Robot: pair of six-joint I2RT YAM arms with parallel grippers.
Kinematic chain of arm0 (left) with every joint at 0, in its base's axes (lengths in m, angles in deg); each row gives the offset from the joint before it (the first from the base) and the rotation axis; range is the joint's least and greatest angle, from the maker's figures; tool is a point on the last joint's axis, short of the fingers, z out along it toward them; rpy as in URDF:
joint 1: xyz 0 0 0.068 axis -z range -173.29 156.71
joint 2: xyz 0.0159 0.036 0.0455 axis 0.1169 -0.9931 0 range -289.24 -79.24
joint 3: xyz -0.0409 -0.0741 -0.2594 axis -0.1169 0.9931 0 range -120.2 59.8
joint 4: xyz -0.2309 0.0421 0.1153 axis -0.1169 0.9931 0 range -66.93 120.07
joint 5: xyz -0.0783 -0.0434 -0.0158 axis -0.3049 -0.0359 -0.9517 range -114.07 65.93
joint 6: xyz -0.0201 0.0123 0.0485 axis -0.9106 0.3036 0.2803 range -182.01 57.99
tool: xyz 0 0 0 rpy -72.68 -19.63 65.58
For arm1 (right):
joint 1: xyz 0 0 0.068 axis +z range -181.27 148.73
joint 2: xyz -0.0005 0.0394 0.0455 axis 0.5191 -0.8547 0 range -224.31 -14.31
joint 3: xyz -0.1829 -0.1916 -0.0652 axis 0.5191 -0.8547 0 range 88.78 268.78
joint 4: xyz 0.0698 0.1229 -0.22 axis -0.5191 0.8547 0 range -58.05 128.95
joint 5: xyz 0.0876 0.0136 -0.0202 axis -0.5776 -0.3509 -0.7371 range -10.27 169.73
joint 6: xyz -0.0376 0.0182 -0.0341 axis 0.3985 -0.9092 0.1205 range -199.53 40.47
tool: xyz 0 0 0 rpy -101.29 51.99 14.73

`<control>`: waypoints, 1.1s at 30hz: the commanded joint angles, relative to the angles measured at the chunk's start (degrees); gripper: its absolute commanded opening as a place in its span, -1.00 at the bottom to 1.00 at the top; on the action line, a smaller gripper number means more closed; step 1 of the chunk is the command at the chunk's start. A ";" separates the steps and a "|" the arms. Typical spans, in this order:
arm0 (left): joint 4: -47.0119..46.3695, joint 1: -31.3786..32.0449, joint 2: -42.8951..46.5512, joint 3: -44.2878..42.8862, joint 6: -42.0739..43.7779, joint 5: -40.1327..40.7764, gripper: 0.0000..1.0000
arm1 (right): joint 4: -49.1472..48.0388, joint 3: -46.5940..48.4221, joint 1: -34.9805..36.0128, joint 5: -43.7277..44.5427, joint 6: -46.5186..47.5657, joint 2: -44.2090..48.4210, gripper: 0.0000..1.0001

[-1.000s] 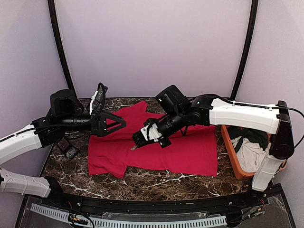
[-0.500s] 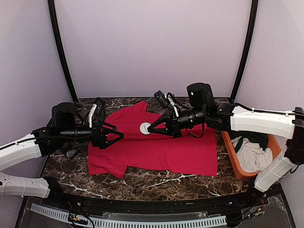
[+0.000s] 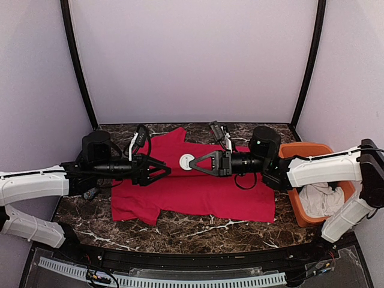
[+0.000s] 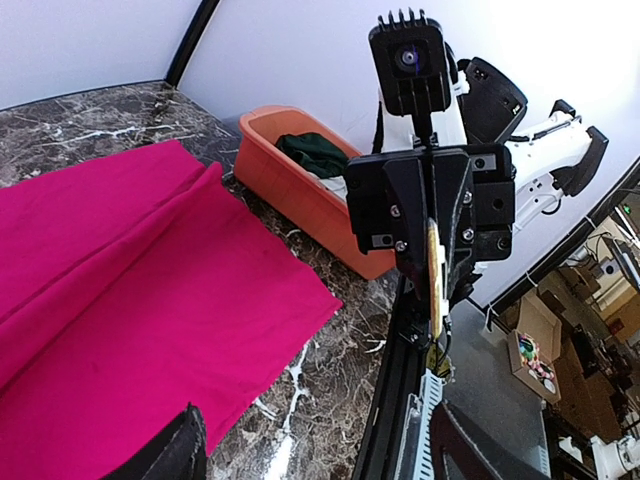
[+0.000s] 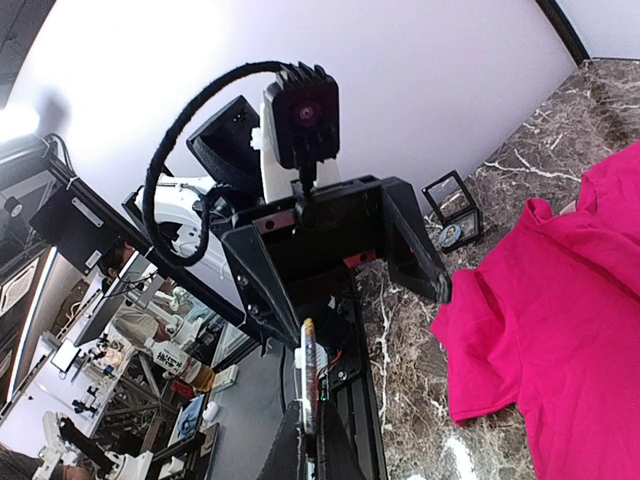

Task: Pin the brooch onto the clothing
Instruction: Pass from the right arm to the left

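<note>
Brooch (image 3: 186, 162), white disc, pinched in right jaws; left jaws open; T-shirt (image 3: 204, 192) red

I see pale lilac walls (image 3: 192, 60) closing in the back and both sides, evenly lit, with a slim black pole (image 3: 77, 66) rising at each back corner. The table (image 3: 210, 234) is dark marble veined in white. Its near edge carries a black rail (image 3: 180, 259) and a white slotted strip (image 3: 180, 280). Beyond that edge, my wrist views catch a cluttered workroom (image 5: 90, 390), too blurred to sort out.
</note>
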 commanded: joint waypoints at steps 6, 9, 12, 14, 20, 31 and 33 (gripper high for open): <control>-8.59 3.05 -6.58 -3.94 -3.24 -4.03 0.39 | -7.07 -0.97 0.39 2.16 -2.26 -2.01 -1.00; -9.80 3.12 -7.18 -4.01 -3.52 -3.99 0.30 | -6.74 -0.84 0.41 1.73 -1.99 -2.27 -1.00; -9.88 3.11 -7.56 -4.63 -3.57 -4.44 0.23 | -5.83 -0.94 0.40 1.51 -1.16 -2.34 -1.00; -10.08 3.11 -7.73 -4.84 -3.67 -4.55 0.15 | -5.81 -1.13 0.49 1.28 -0.87 -2.36 -1.00; -10.84 3.11 -8.31 -5.19 -4.15 -4.92 -0.07 | -5.31 -1.52 0.76 0.90 -0.16 -2.11 -1.00; -14.37 3.09 -11.01 -5.80 -6.87 -7.57 -0.40 | -3.79 -1.06 1.20 0.96 1.14 -2.17 -1.00; -14.23 3.14 -10.88 -5.79 -6.74 -7.39 -0.51 | -3.55 -1.01 1.22 1.02 1.32 -2.11 -1.00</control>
